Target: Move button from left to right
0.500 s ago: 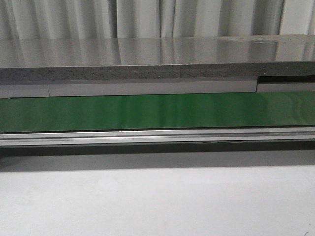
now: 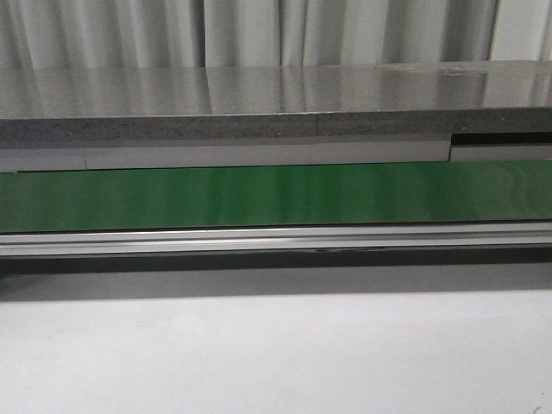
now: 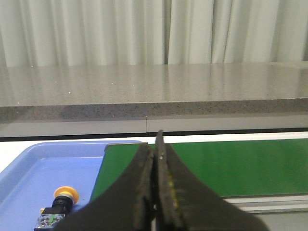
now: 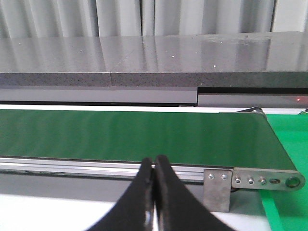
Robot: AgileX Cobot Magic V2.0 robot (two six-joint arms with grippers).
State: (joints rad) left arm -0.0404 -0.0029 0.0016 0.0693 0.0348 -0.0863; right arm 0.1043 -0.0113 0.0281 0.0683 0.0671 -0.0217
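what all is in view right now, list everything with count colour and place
button: one, yellow-orange cap on a black body, lying in the blue tray, seen only in the left wrist view
tray: one, light blue, just past the left end of the belt
conveyor belt: one, green, running left to right across the front view, with a silvery rail along its near edge
counter: one, grey speckled, behind the belt
curtain: one, pale grey, behind the counter
table: one, white, in front of the belt
left gripper: one, black, shut on nothing, above the belt's left end
right gripper: one, black, shut on nothing, near the belt's right end
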